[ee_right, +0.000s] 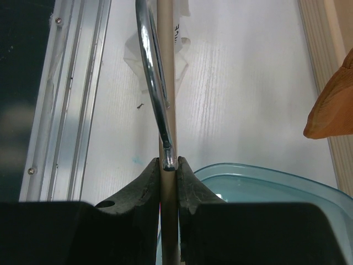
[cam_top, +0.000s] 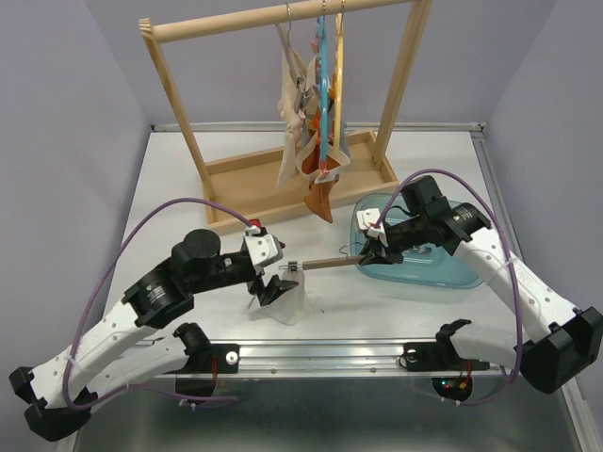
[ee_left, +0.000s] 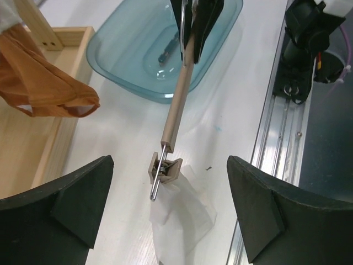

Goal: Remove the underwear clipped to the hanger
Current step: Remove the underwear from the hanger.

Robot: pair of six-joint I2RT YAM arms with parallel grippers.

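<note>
Above the white table (cam_top: 452, 169), the right gripper (ee_right: 168, 163) pinches the hanger bar (ee_left: 179, 94). The left gripper (cam_top: 270, 285), spread wide, should squeeze the clip (ee_left: 164, 169) squarely to free the white underwear (ee_left: 185, 215).

Mid-frame, a hanger (cam_top: 325, 264) is gripped at its right end by the right end effector (cam_top: 369, 252), over a blue tub (cam_top: 443, 271). A white garment (cam_top: 290, 304) clipped to its left end hangs above the bench (cam_top: 188, 188) under the left end effector (cam_top: 268, 287).
</note>
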